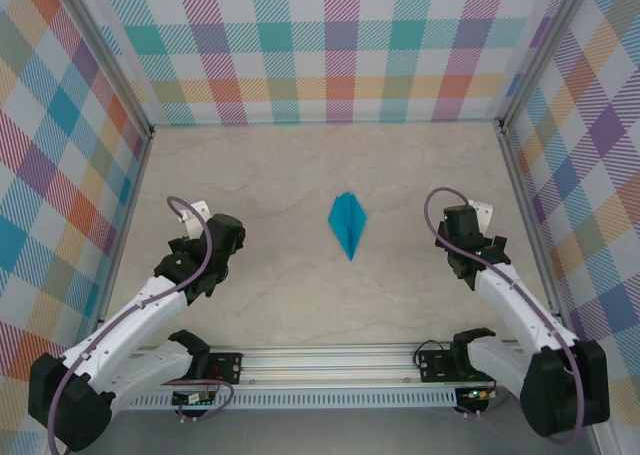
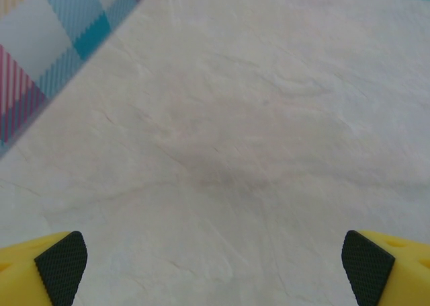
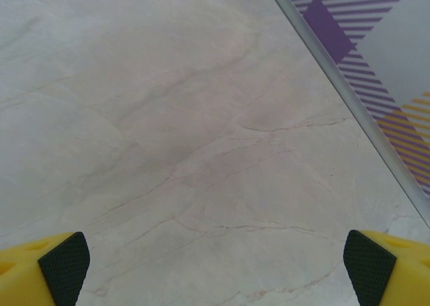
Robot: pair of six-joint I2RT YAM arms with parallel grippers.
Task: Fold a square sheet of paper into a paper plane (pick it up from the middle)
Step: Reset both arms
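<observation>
paper plane (image 1: 347, 225): I see it lying on the table (image 1: 300, 165) between both arms, well apart from each; sharp tip toward the bases
left gripper (image 2: 215, 265): fingers spread wide over bare table
right gripper (image 3: 216, 269): fingers spread wide too

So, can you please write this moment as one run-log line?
small teal-blue folded paper plane: lying on beige table, tip toward near edge | left pincer: open, empty | right pincer: open, empty

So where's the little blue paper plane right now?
In the overhead view the paper plane lies on the table near its middle, between the left arm and the right arm and touching neither, its sharp tip pointing toward the arms' bases.
</observation>
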